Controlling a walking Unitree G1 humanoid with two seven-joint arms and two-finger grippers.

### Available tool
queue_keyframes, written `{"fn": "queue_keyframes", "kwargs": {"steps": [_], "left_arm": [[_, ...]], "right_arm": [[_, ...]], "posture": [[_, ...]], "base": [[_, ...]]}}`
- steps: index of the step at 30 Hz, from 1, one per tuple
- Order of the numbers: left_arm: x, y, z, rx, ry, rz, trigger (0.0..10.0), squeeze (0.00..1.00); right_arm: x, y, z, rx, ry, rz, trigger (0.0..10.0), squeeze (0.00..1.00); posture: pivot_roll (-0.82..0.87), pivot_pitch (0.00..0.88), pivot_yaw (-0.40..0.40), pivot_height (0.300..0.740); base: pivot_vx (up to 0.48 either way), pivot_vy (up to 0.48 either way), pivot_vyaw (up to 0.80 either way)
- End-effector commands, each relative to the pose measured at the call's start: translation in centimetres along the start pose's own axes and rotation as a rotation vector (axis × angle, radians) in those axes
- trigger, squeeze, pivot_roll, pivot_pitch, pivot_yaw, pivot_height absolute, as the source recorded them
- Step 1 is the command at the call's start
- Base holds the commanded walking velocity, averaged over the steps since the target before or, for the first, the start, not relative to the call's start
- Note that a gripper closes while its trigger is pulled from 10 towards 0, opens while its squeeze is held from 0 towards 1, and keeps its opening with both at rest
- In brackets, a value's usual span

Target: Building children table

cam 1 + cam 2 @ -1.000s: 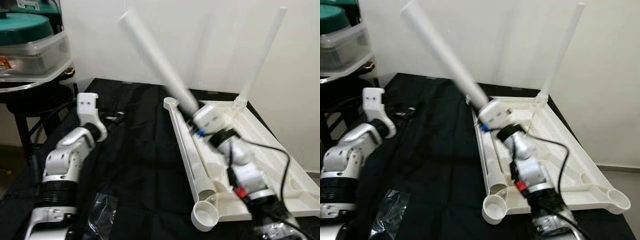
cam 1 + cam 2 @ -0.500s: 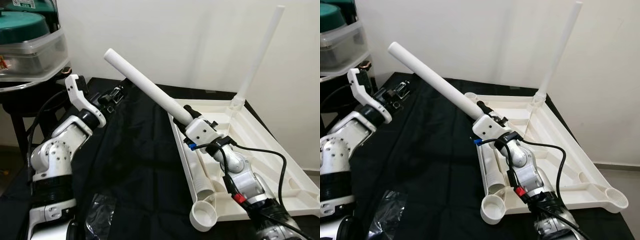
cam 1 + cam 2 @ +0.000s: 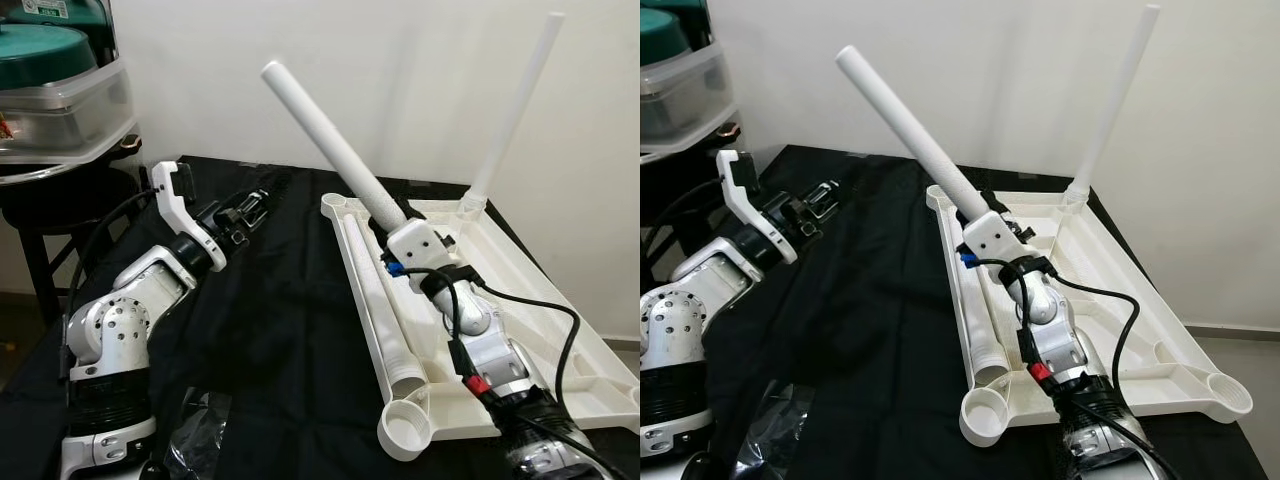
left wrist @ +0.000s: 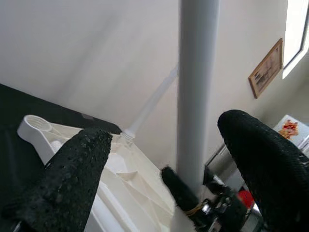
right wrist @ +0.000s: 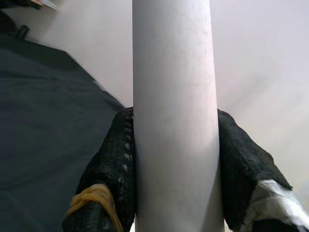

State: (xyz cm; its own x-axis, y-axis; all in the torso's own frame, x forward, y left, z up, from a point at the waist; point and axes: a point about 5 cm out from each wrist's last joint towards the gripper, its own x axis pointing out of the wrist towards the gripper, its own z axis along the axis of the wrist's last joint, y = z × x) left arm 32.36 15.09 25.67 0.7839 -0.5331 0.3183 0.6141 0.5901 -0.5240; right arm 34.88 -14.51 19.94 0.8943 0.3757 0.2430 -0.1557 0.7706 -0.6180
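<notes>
The white children's table top lies upside down on the black cloth. One white leg stands upright in its far corner socket. Another leg lies loose along the top's left rim. My right gripper is shut on a third white leg, which slants up and to the left above the near-left part of the top. In the right wrist view both black fingers press on that leg. My left gripper is open above the cloth, left of the held leg and pointing at it.
The black cloth covers the table. A clear plastic bag lies near the front edge. Stacked plastic boxes with a green lid stand on a stand at the left. An empty corner socket juts out at the front. A white wall lies behind.
My right gripper has swung the held leg from a low slant to a steeper one and moved slightly farther back. My left gripper has moved right, towards the leg.
</notes>
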Motion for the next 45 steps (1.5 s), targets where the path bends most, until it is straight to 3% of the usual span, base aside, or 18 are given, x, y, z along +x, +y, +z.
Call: {"fn": "queue_keyframes", "kwargs": {"steps": [1, 6, 20, 31, 33, 34, 35, 36, 45], "left_arm": [[0.2, -0.3, 0.0, -0.006, 0.005, -0.006, 10.0, 0.0], [0.8, -0.4, 0.0, -0.031, -0.02, 0.012, 10.0, 0.0], [2.0, -0.4, 0.4, -0.062, -0.072, 0.036, 10.0, 0.0], [3.2, -1.3, 0.6, -0.085, -0.1, 0.001, 10.0, 0.0], [3.3, -1.2, 0.4, -0.089, -0.092, 0.001, 7.8, 0.0], [3.3, -1.2, 0.4, -0.089, -0.092, 0.001, 7.8, 0.0], [3.4, -1.2, 0.2, -0.088, -0.086, 0.0, 4.5, 0.0], [3.4, -1.2, 0.0, -0.087, -0.082, 0.003, 0.0, 0.0], [3.4, -1.2, -0.2, -0.085, -0.1, 0.017, 0.0, 0.0]], "right_arm": [[-0.1, 0.7, 0.0, -0.005, -0.013, 0.044, 0.0, 0.0], [-0.2, 1.8, 0.1, -0.013, -0.017, 0.107, 0.0, 0.0], [-0.3, 2.9, -0.1, -0.004, -0.014, 0.164, 0.0, 0.0], [-0.4, 3.9, -0.3, 0.004, -0.005, 0.213, 0.0, 0.0], [-0.4, 4.1, 0.0, 0.003, -0.025, 0.227, 0.0, 0.0], [-0.4, 4.1, 0.0, 0.003, -0.025, 0.227, 0.0, 0.0], [-0.4, 4.2, 0.1, 0.001, -0.033, 0.232, 0.0, 0.0], [-0.4, 4.3, 0.2, -0.004, -0.043, 0.242, 0.0, 0.0], [-0.5, 4.4, 0.2, -0.013, -0.055, 0.255, 0.0, 0.0]], "posture": [[0.06, 0.0, -0.105, 0.74], [0.06, 0.0, -0.107, 0.74], [0.06, 0.0, -0.109, 0.74], [0.05, 0.0, -0.106, 0.74], [0.05, 0.0, -0.105, 0.74], [0.05, 0.0, -0.105, 0.74], [0.05, 0.0, -0.104, 0.74], [0.05, 0.0, -0.105, 0.74], [0.05, 0.0, -0.108, 0.74]], "base": [[0.0, 0.0, 0.0], [0.0, 0.0, 0.0], [0.0, 0.0, 0.0], [0.0, 0.0, 0.0], [0.0, 0.0, 0.0], [0.0, 0.0, 0.0], [0.0, 0.0, 0.0], [0.0, 0.0, 0.0], [0.0, 0.0, 0.0]]}}
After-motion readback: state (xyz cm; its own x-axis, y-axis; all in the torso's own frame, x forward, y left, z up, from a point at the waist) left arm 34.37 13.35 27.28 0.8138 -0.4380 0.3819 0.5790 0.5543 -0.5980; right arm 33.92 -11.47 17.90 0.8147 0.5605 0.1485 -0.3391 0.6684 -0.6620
